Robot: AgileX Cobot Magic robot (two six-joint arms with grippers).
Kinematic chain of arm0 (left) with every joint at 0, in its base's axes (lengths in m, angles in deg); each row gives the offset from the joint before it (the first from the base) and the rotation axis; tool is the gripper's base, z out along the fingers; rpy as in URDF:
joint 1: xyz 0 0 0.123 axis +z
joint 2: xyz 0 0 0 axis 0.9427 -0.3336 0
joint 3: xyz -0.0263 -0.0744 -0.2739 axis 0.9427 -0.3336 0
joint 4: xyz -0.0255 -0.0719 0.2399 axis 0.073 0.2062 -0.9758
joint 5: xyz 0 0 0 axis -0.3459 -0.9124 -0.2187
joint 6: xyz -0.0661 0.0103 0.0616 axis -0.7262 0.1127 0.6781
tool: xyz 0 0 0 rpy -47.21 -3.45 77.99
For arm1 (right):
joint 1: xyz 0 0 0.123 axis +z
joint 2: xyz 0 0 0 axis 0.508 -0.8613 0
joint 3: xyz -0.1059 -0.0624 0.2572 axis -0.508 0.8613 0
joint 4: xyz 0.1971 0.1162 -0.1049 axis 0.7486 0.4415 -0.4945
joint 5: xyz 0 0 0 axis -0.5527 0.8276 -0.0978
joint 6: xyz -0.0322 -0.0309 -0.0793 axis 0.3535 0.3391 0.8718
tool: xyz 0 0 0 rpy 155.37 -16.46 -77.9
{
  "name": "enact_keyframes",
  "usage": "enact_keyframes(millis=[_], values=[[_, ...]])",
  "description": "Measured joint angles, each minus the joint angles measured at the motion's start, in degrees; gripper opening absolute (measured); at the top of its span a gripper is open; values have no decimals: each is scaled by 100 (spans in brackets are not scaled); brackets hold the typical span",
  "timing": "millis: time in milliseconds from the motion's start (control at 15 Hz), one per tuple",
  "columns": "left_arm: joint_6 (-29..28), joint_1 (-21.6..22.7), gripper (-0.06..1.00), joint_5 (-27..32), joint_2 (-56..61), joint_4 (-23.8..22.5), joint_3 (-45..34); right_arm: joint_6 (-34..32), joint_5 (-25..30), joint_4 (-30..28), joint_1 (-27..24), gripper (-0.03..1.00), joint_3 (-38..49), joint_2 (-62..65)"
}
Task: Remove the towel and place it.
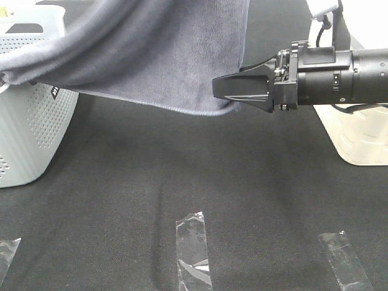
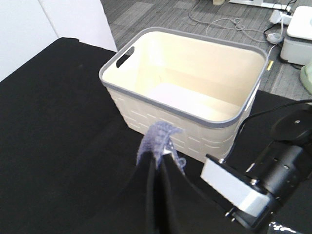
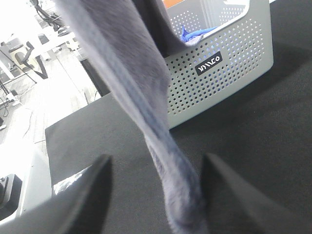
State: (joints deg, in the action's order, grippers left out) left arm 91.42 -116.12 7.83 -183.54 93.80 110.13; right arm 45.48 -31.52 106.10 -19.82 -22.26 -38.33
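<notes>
Grey towel (image 1: 151, 54) is hanging from a perforated basket (image 1: 36, 121) with a white-lettered black label (image 3: 208, 63); left gripper (image 2: 157, 165) is pinching its corner, right gripper's (image 1: 218, 86) jaws standing spread around its edge, near a cream basket (image 2: 131, 109)

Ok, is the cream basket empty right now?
Empty. The left wrist view looks into the cream basket and shows only bare floor and walls; the towel is outside it.
</notes>
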Motion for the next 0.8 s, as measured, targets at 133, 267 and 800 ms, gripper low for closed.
enact_keyframes(millis=[133,267,800], values=[[-29,0,0,-138,-11,-103,0,0,0,0,0,37,0,0],[-34,0,0,-350,-11,-109,0,0,0,0,0,35,0,0],[-132,0,0,-476,-11,-218,0,-115,0,0,0,0,0,0]])
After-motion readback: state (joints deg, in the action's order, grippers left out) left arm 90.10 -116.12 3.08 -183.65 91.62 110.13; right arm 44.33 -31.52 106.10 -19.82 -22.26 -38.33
